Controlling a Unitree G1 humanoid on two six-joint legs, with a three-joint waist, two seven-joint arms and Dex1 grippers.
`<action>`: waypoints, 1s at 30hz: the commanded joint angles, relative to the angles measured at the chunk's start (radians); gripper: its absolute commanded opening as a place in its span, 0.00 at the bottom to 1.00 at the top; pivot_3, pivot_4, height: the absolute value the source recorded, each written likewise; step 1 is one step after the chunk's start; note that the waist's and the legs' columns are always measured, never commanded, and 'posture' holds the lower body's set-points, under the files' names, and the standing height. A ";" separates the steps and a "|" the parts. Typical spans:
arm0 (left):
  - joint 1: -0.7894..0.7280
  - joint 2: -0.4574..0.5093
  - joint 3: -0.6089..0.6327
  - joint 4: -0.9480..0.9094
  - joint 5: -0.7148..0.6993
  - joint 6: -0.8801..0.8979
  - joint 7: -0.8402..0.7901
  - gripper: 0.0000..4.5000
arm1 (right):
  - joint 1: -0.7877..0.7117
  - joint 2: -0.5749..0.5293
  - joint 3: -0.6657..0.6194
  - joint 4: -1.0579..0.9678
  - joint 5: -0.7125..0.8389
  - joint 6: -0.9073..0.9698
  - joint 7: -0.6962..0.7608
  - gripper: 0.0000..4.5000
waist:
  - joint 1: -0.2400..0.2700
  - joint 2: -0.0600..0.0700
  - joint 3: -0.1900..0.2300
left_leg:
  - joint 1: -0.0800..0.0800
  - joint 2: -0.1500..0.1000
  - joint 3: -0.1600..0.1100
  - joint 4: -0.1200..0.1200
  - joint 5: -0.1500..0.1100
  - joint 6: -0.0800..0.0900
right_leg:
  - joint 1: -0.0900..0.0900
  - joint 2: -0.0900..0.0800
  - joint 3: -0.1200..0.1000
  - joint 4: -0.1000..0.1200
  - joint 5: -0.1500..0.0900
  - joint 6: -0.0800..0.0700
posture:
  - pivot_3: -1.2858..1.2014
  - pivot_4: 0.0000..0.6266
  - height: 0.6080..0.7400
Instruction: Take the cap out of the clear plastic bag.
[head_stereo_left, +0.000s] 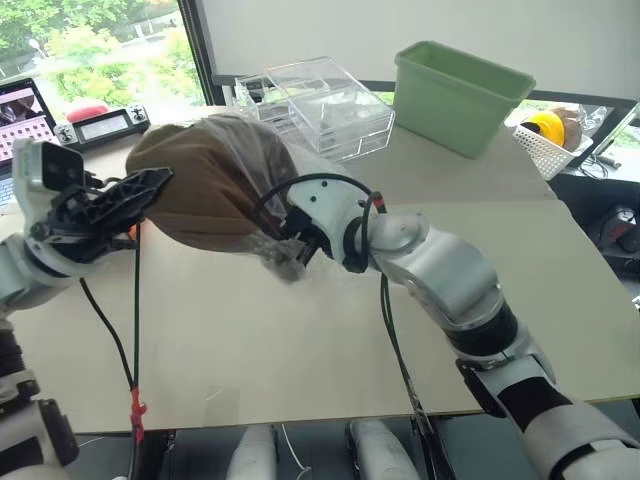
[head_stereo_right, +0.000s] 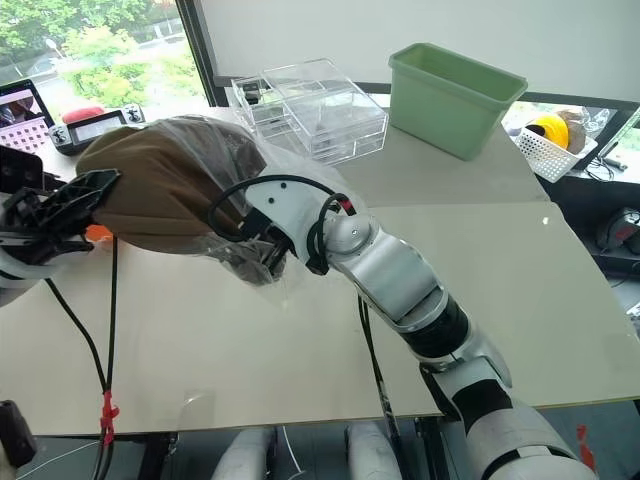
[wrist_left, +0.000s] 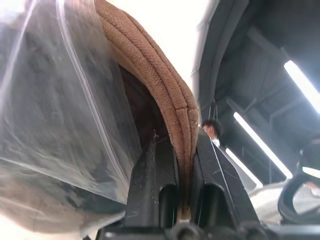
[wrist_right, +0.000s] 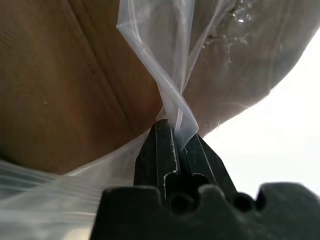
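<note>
The right gripper (wrist_right: 172, 137) pinches a fold of the bag (head_stereo_left: 270, 165); the left gripper (wrist_left: 182, 165) clamps the cap's (head_stereo_left: 205, 190) brim, both held above the table (head_stereo_left: 300, 340). The thin film (probably slippery) could slip free, so the bag follows the cap out.

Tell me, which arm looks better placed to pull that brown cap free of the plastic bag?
The left, most likely. Its pincer is clamped on the cap at its exposed rim, so it can draw the cap out. The right pincer pinches the clear plastic bag, suited to holding it back.
</note>
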 joint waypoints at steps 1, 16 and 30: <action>0.096 -0.014 0.037 -0.110 -0.053 -0.066 0.052 0.01 | 0.003 0.008 0.033 -0.003 0.000 -0.001 0.011 0.00 | -0.002 0.000 0.000 | 0.001 0.000 0.001 0.000 0.000 0.000 | 0.000 0.000 0.001 0.000 0.000 0.000 | 0.52 0.24 0.96; 0.435 -0.158 -0.062 -0.422 0.143 -0.264 0.120 0.01 | 0.097 -0.105 0.148 0.092 -0.273 -0.400 -0.121 0.00 | 0.025 -0.002 -0.001 | 0.002 -0.001 0.001 0.000 0.004 -0.007 | 0.002 -0.001 0.000 0.000 0.000 0.000 | 0.52 0.24 0.96; 0.411 -0.197 -0.181 -0.400 0.330 -0.357 0.172 0.01 | 0.337 0.057 0.136 0.185 -0.458 -0.612 -0.212 0.00 | 0.022 -0.003 -0.002 | 0.005 -0.001 0.002 -0.001 0.004 -0.007 | 0.004 -0.001 0.002 0.002 0.001 0.000 | 0.52 0.24 0.96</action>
